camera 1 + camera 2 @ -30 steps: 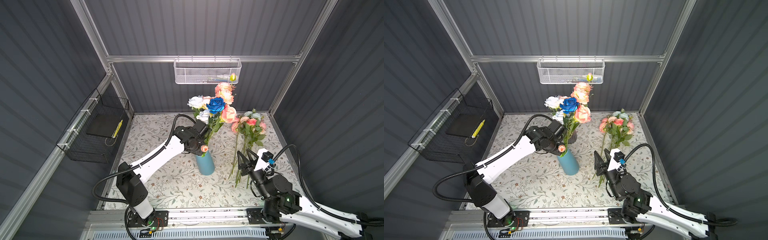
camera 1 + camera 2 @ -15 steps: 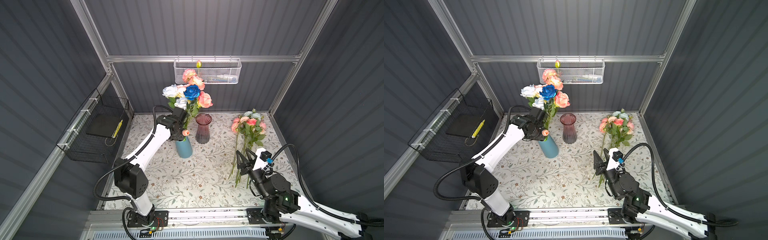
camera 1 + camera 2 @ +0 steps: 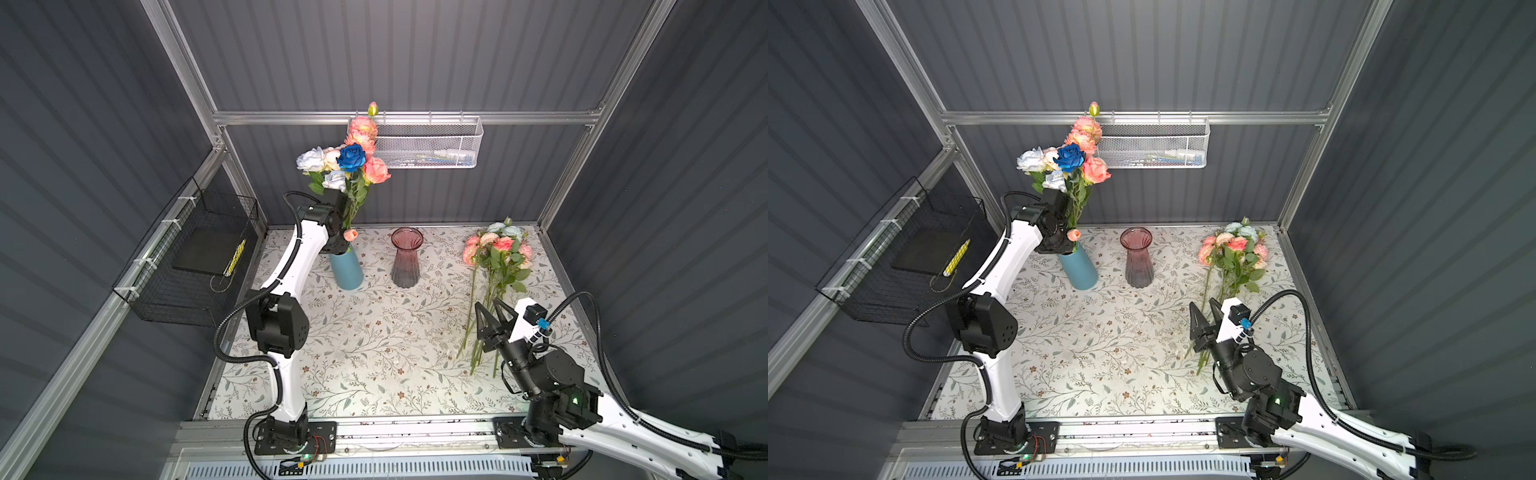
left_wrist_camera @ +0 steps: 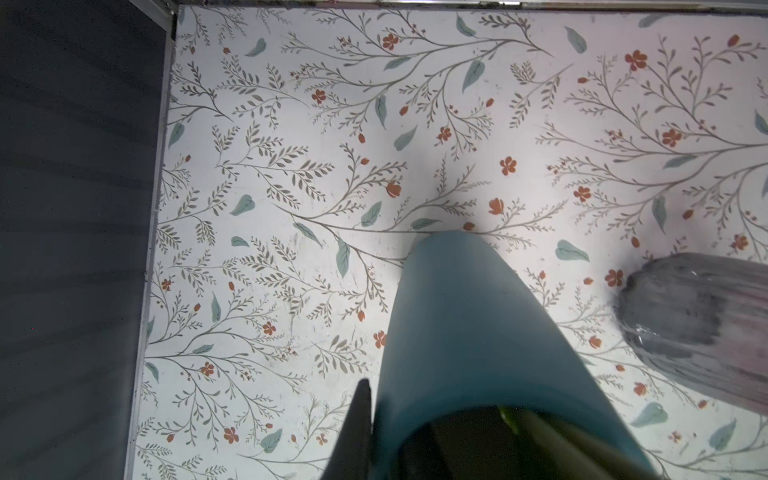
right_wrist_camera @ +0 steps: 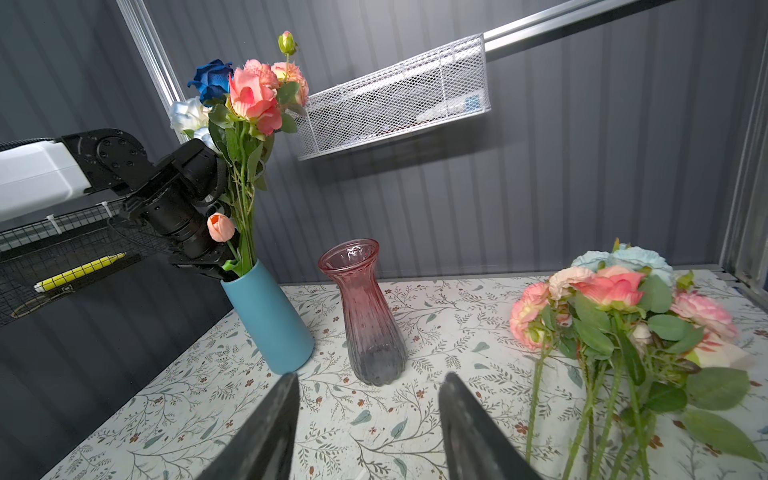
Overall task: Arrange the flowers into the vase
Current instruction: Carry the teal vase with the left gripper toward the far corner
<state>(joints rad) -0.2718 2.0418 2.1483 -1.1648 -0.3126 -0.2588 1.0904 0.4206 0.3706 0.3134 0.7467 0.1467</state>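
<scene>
Several loose pink long-stemmed roses (image 3: 498, 259) lie stem-ends toward my spread right gripper (image 3: 487, 302); my left gripper (image 5: 220, 273) pinches the tapered blue vase (image 5: 270, 324).

Evenly bright; blue vase (image 4: 478, 332) rim perhaps defocused.

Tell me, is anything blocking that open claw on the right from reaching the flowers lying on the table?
Nothing visible. The right gripper is held open high above the stems of the loose flowers; the pink glass vase stands apart, off to one side.
</scene>
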